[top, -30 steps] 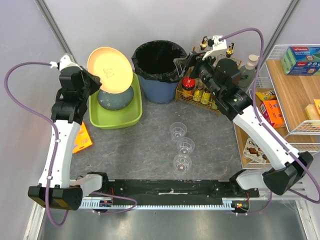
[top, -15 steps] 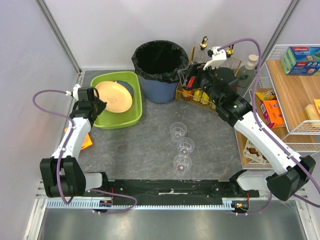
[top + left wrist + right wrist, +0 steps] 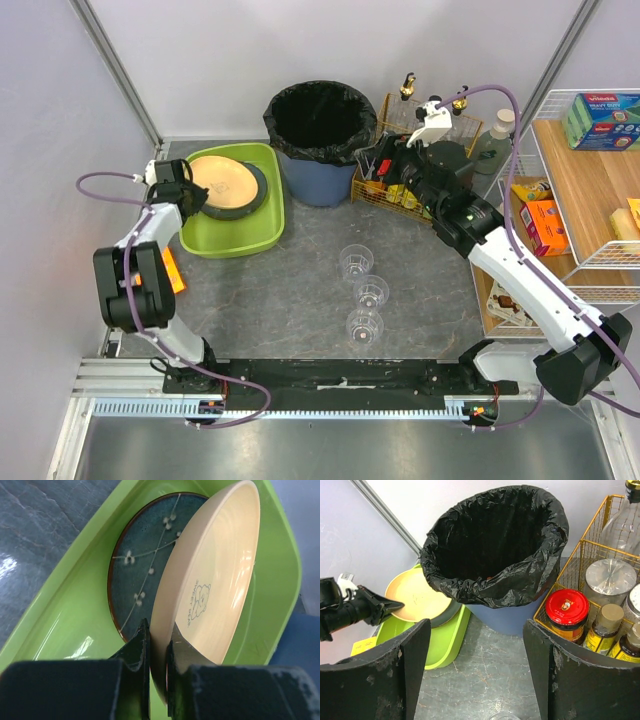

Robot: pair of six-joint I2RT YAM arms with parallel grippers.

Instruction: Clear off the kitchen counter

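The grey stone kitchen counter (image 3: 280,290) carries three clear cups (image 3: 364,290) in a row at its middle. A green tub (image 3: 225,240) at the back left holds a dark blue plate (image 3: 258,195). My left gripper (image 3: 195,195) is shut on the rim of a cream plate (image 3: 225,180) and holds it tilted over the blue plate. In the left wrist view the gripper (image 3: 159,645) pinches the cream plate (image 3: 215,580) above the blue plate (image 3: 142,570). My right gripper (image 3: 477,670) is open and empty, above the counter (image 3: 485,680) near the bin.
A blue bin with a black bag (image 3: 320,120) stands at the back. A yellow wire basket (image 3: 400,185) of jars and bottles stands to its right. A white wire rack (image 3: 590,180) with boxes is at the far right. An orange packet (image 3: 172,270) lies at the left edge.
My left arm has brought the cream plate down from high above the tub to just over the blue plate. The right gripper has come down slightly.
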